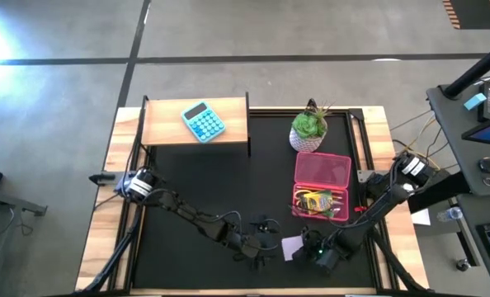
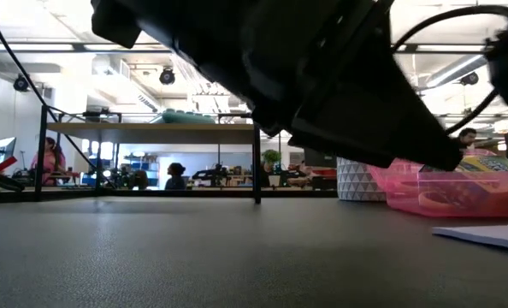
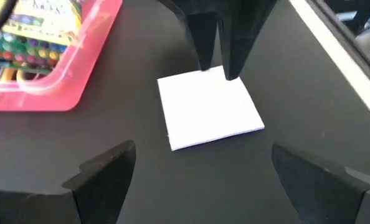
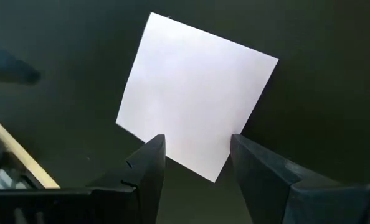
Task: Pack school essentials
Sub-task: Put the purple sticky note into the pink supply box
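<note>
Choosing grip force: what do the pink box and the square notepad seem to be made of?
Pink box: seemingly translucent glossy plastic; its contents show through the wall. Notepad: seemingly matte paper, lying flat and thin-edged, with the right pincer open over one edge.

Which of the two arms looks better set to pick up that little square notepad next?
Probably the right. The right gripper is open directly over one edge of the notepad, fingers straddling it. The left gripper is open too, but sits apart from the pad, only facing it.
</note>
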